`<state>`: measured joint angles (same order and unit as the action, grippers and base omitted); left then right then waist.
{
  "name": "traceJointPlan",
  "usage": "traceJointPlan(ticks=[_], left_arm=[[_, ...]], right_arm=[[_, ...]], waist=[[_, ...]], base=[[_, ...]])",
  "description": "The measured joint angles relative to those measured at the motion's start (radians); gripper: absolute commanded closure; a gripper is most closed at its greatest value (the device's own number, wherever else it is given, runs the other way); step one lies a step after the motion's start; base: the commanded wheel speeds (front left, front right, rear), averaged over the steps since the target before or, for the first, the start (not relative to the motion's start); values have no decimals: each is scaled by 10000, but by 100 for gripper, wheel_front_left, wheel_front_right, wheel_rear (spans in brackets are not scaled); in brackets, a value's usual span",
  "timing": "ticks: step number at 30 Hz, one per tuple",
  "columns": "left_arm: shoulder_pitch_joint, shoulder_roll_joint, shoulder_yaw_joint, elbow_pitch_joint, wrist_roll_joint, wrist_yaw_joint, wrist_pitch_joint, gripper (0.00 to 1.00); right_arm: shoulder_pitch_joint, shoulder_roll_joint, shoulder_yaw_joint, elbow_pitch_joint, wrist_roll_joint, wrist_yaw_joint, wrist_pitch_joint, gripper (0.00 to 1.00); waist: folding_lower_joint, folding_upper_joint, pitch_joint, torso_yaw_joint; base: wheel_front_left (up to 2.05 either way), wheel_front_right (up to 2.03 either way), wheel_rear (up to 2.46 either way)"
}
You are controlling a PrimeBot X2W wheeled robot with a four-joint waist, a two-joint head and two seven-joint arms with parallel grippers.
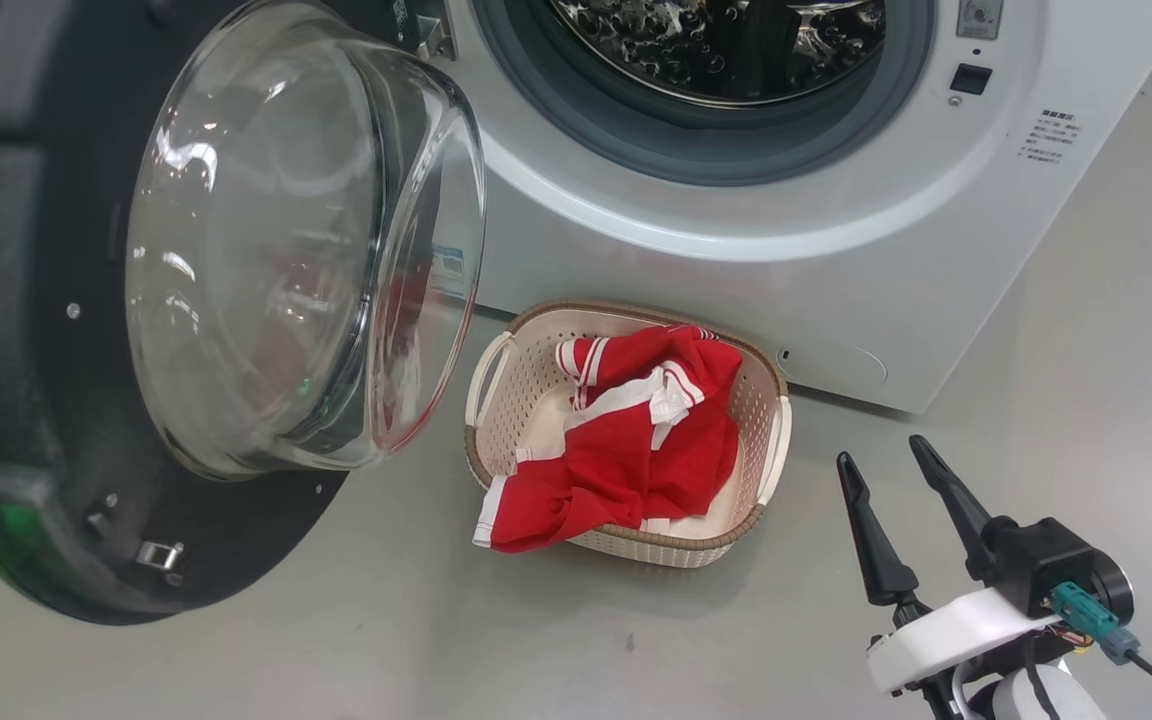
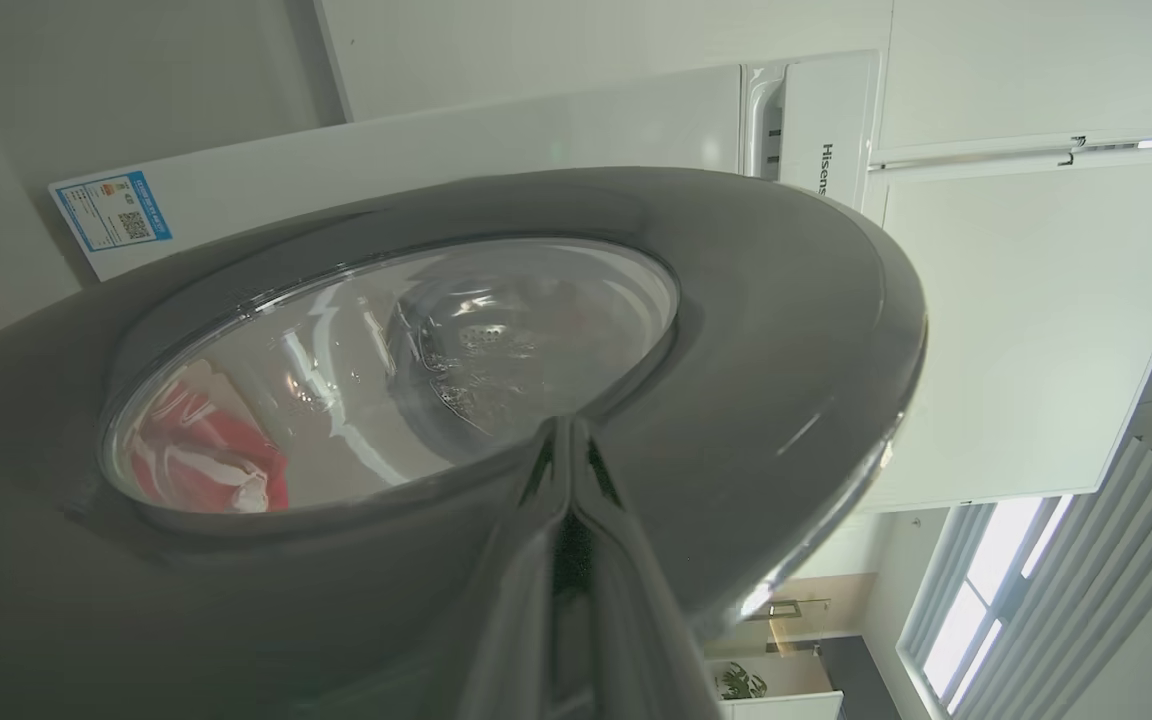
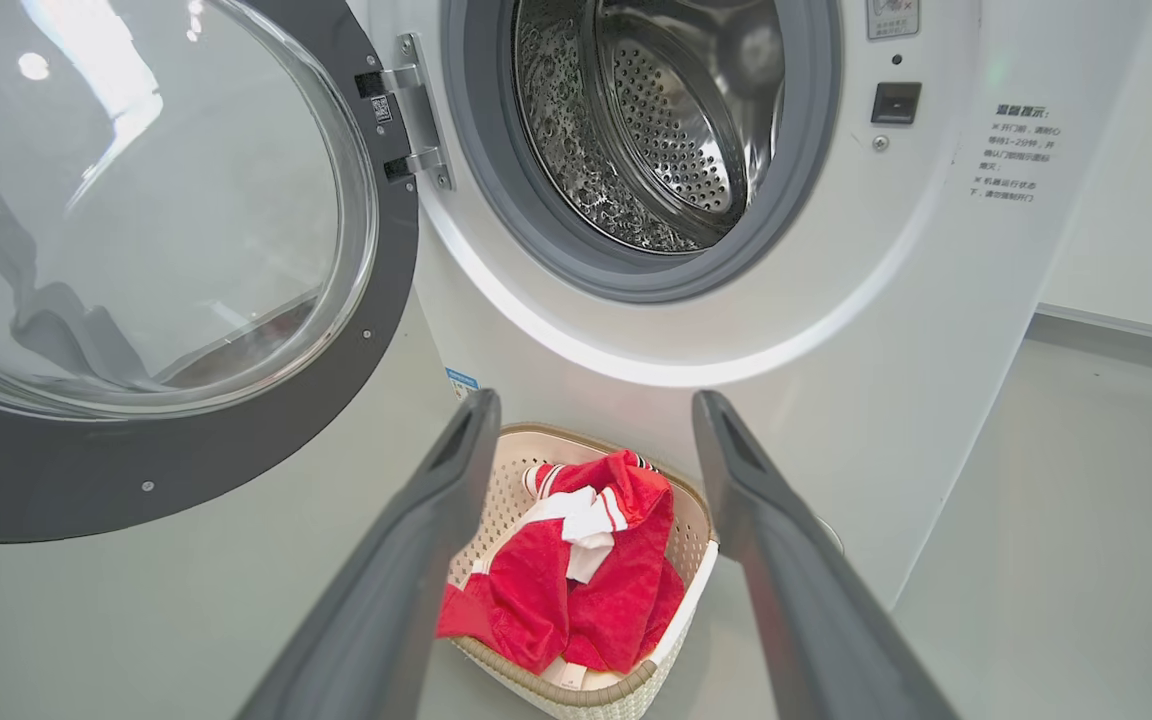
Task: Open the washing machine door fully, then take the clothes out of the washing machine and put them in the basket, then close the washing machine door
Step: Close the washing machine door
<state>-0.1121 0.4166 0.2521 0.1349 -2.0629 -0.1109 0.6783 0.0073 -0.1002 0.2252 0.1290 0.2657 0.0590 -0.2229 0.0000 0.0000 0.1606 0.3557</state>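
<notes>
The washing machine door (image 1: 36,400) stands swung out to the left, its glass bowl (image 1: 286,250) bulging toward me. In the left wrist view my left gripper (image 2: 568,430) is shut, its tips at the door's (image 2: 786,330) dark outer rim just below the glass. The washing machine (image 1: 736,260) shows a bare steel drum (image 3: 656,130). On the floor before it sits the basket (image 1: 771,450) with the red clothes (image 1: 626,450) inside, one corner draped over the near rim. My right gripper (image 1: 879,450) is open and holds nothing, to the right of the basket.
Grey floor (image 1: 1086,350) stretches to the right of the machine and in front of the basket. The open door takes up the left side. A window with blinds (image 2: 1036,580) shows beyond the door in the left wrist view.
</notes>
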Motion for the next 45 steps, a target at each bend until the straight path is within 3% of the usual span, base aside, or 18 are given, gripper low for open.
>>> traceJointPlan(ticks=[20,45], left_arm=[[668,-35,-704,-1927,-215,-15,1258,100],[993,-322,-1294,-3089,-105,-71,1476,100]], right_arm=[[-266,90,-115,94,77,-88,-119,0],[-546,347,90,451,362,-84,-207,0]], waist=[[0,0,19,-838],[0,0,194,-3054]], base=[[0,0,0],[0,0,0]])
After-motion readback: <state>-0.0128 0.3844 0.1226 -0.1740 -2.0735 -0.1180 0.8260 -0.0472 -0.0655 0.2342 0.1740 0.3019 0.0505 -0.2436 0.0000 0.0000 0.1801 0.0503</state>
